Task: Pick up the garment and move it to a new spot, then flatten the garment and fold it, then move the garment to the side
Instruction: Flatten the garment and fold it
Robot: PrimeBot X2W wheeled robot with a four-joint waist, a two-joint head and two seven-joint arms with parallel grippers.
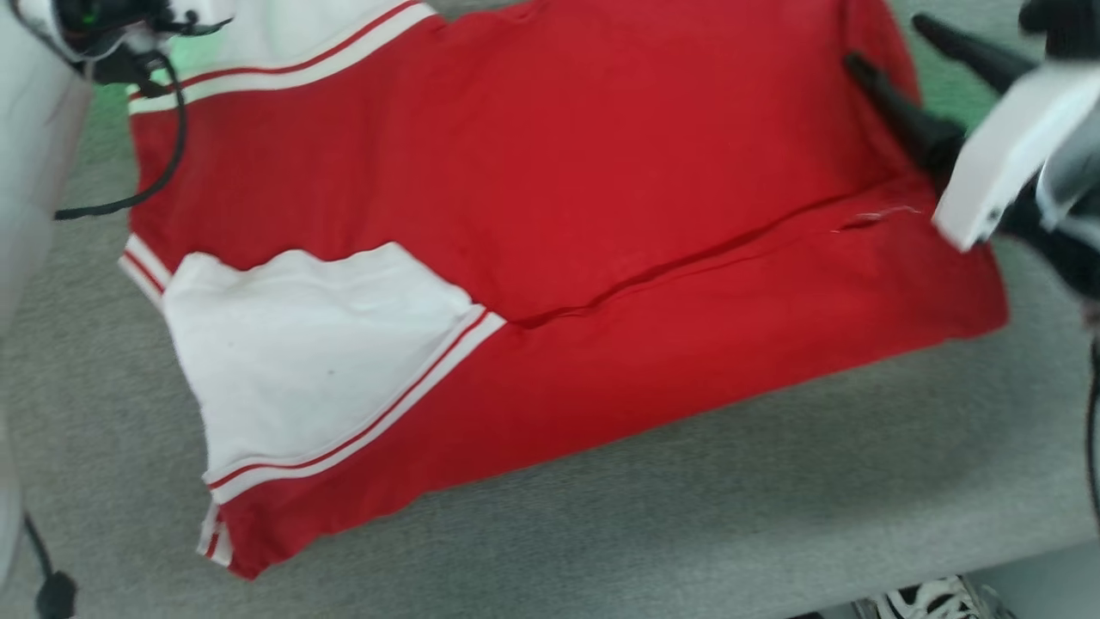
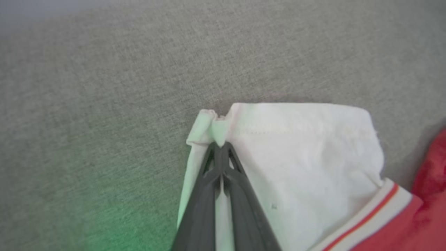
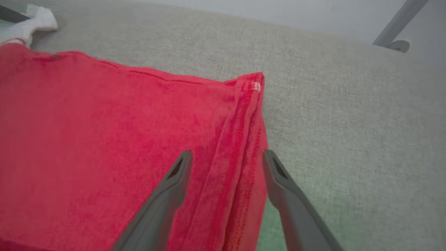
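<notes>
The garment [image 1: 550,198], red with white panels and striped trim, lies spread on the grey table [image 1: 687,516], partly folded over itself. In the left wrist view my left gripper [image 2: 220,144] is shut on the bunched corner of a white sleeve [image 2: 296,146]. My right gripper [image 3: 226,155] stands open, its fingers astride the garment's red hemmed side edge [image 3: 244,132], close to a corner. From the head camera the right gripper [image 1: 885,41] sits at the garment's far right edge, and my left wrist [image 1: 103,34] hangs over the far left corner.
The table's front edge [image 1: 945,567] runs along the lower right, with a shoe [image 1: 932,599] on the floor below it. A black cable [image 1: 168,146] dangles from my left wrist over the garment. A metal leg [image 3: 397,24] stands beyond the table.
</notes>
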